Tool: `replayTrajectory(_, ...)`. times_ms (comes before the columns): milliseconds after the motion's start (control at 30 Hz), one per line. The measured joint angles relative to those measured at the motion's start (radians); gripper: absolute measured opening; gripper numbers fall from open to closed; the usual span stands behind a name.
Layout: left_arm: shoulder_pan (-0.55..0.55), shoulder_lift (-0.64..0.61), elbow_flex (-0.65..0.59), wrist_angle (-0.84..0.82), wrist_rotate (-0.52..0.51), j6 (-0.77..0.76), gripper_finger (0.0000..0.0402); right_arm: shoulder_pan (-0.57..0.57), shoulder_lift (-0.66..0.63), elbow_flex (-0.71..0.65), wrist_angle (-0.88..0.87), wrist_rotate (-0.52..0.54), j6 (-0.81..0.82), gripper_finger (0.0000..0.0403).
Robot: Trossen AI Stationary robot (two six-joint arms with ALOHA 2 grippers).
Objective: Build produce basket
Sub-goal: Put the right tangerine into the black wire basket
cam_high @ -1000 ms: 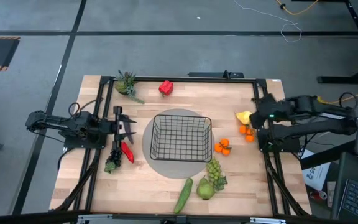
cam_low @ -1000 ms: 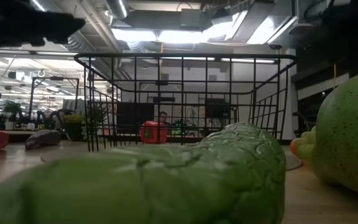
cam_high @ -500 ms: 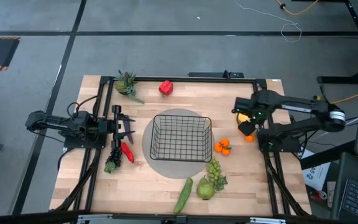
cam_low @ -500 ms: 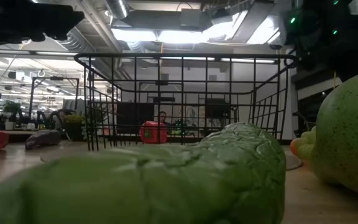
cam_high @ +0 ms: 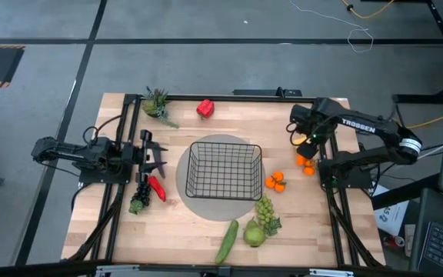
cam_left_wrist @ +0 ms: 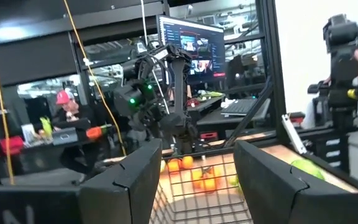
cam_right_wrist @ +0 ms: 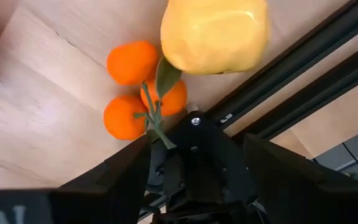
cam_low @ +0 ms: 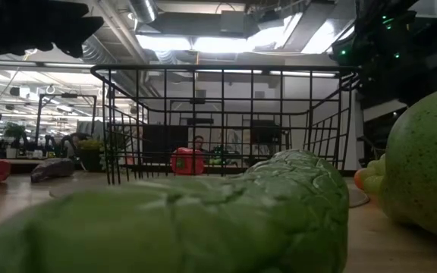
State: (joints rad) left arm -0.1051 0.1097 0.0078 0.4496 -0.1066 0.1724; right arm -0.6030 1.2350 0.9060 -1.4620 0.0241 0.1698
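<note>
The black wire basket stands on a grey round mat mid-table. Around it on the wood lie the produce. My right gripper hangs open, pointing down, above the yellow fruit and a cluster of small oranges at the right edge; nothing is between its fingers. My left gripper waits open at the left, level, facing the basket. A red pepper and dark grapes lie below it.
Another red pepper and a leafy green piece lie at the far edge. More oranges, green grapes, a pear and a cucumber lie to the near right. A black frame rail runs beside the yellow fruit.
My right gripper has sunk and tipped over until it points down above the yellow fruit. It has stayed open. The produce and the basket have not moved.
</note>
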Motion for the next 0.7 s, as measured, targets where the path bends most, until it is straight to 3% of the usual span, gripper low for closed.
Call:
replayTrajectory(267, 0.0, 0.0, 0.0, 0.0, 0.0, -0.042, 0.0197, -0.057, -0.144, -0.161, 0.037, -0.085, -0.008, 0.0256)
replayTrajectory(400, 0.0, 0.0, 0.0, 0.0, 0.0, -0.015, 0.0197, -0.051, -0.18, -0.167, 0.038, -0.046, 0.088, 0.0256)
replayTrajectory(700, 0.0, 0.0, 0.0, 0.007, -0.007, 0.099, 0.0197, -0.05, -0.127, -0.163, 0.05, -0.044, 0.113, 0.0256)
